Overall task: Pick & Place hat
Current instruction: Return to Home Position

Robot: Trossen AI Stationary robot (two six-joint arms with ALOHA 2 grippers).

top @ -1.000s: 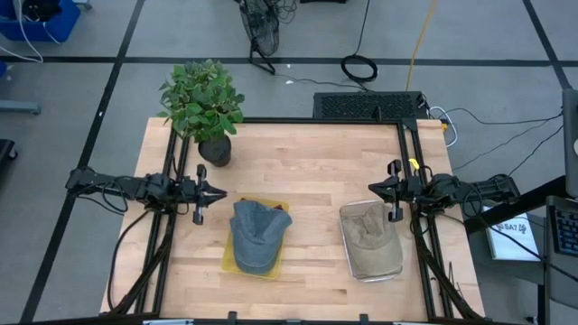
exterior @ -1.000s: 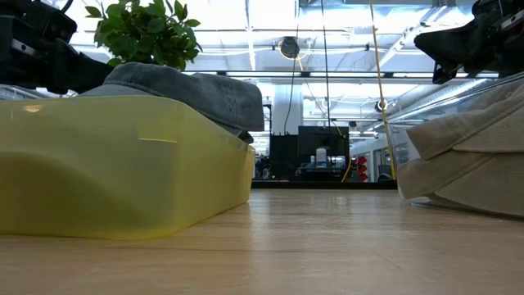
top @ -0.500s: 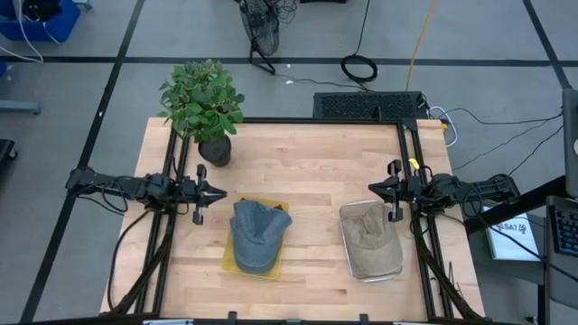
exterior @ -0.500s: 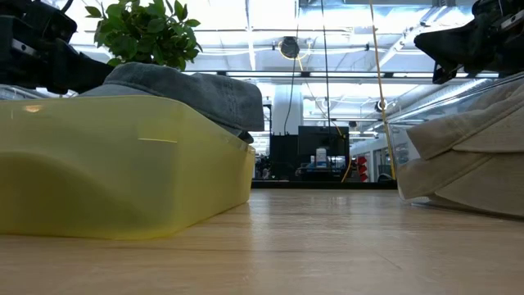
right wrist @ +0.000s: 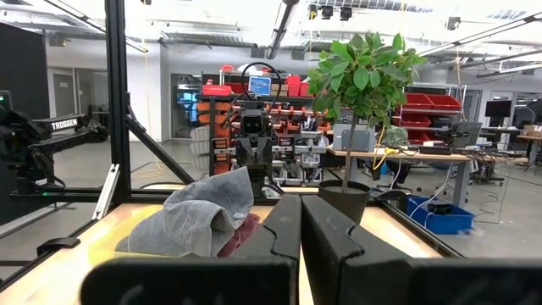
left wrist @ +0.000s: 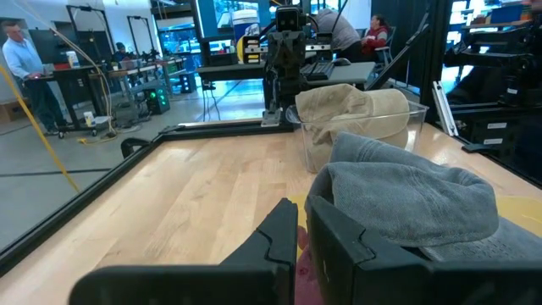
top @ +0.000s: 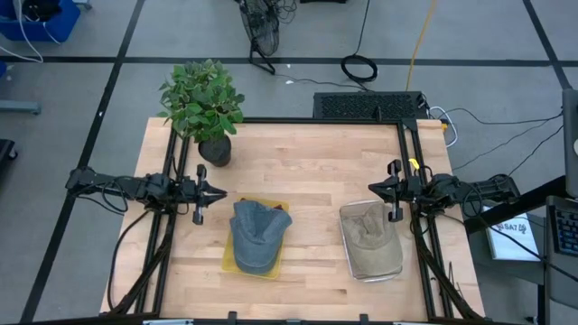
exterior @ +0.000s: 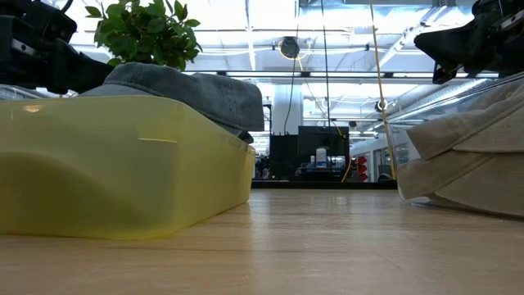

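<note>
Sitting in the yellow bin (top: 227, 263): blue cap (top: 257, 236), heaped above the rim.
Left hand (top: 217, 192): just off the yellow bin's left side, over the desk (top: 307, 162), fingers pinched together, empty.
Right hand (top: 374, 190): well to the yellow bin's right, fingers closed, empty.
Clear bin (top: 347, 257): right of the yellow bin, apart, holding a tan cap (top: 372, 236).
Potted plant (top: 202, 101): beyond the yellow bin, leftward.

The table (top: 307, 153) is viewed from overhead and from surface level; wrist views are directed inward; the yellow bin (exterior: 123, 164) is shared.
</note>
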